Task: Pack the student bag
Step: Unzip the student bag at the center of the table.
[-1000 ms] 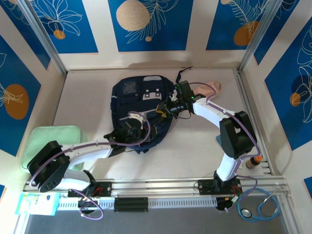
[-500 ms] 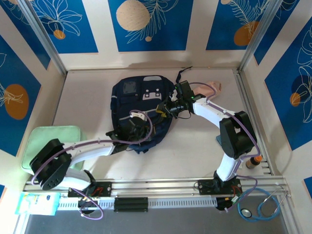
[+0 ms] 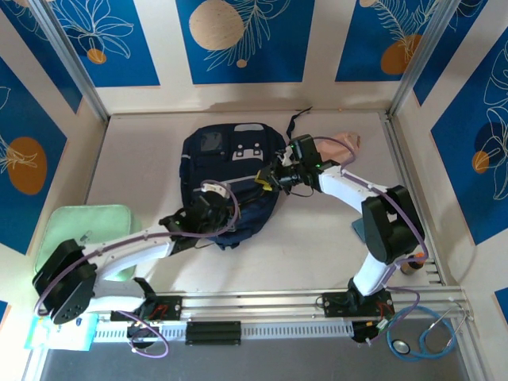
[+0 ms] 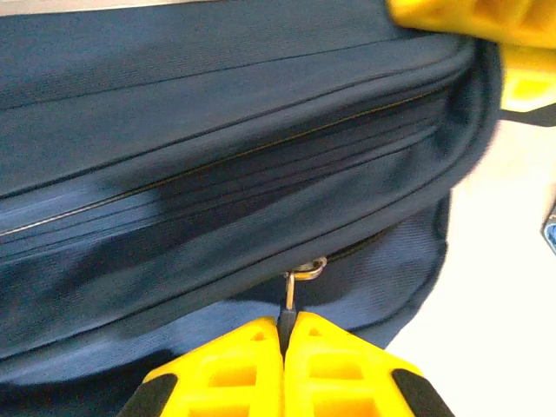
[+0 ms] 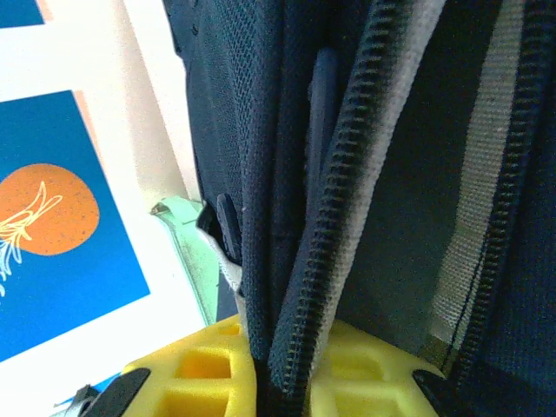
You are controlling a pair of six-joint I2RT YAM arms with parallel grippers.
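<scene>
The left fingers (image 4: 230, 369) have just closed tight on the zipper pull (image 4: 290, 297) of the student bag (image 3: 222, 163) lying on the desk (image 3: 317, 234), while the right fingers (image 5: 204, 373) pinch its zipper edge, so unzipping looks ready.

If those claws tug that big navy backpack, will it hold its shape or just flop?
Probably flops: the student bag is soft fabric, folding where the right gripper pinches its edge. Likely slides rather than tips, lying flat on the table.
</scene>
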